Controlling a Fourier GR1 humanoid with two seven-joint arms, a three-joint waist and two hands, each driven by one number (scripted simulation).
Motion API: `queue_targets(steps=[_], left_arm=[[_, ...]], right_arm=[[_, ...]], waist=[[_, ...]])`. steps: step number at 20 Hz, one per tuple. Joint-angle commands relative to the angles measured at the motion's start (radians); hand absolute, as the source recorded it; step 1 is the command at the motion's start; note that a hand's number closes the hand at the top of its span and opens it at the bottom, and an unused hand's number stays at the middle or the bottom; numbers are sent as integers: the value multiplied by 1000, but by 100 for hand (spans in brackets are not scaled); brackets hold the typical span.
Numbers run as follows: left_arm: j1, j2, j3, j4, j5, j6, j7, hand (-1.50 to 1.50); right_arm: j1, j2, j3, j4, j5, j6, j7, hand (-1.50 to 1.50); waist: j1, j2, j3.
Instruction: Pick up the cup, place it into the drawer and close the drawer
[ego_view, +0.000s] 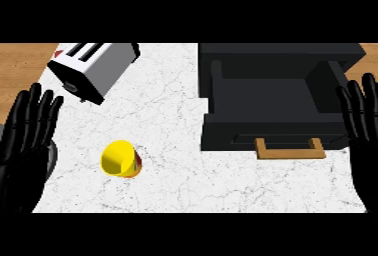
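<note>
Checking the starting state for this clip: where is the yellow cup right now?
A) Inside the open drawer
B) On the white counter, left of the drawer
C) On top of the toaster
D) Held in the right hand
B: the yellow cup sits on the white counter, left of the open black drawer, with both the left hand and the right hand open at the view's edges.

I see a white marble-patterned counter top, smooth, with fine grey veining. The dark charcoal box-shaped drawer unit looks matt; its handle looks like light brown wood. The small yellow cup looks smooth, plastic-like. The white slotted toaster has a satin finish.
</note>
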Motion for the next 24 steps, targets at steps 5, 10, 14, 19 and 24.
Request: queue_targets(steps=[5,10,14,19,24], left_arm=[[47,-60,-76,-127,-69,37,11,-150],[-9,-126,-152,45,34,165,18,-150],[13,-127,-180,62,31,181,-18,-150],[-34,-128,-205,31,11,236,40,-150],[-67,-128,-203,64,11,266,48,-150]], right_arm=[[5,12,15,5,3,17,23,-150],[29,51,64,86,-74,64,10,-150],[-78,10,16,-29,-117,39,216,-150],[-41,39,10,52,-111,61,103,-150],[10,54,37,16,-92,68,84,-150]], waist=[[14,19,20],[10,21,20],[11,20,19],[10,20,20],[9,20,20]])
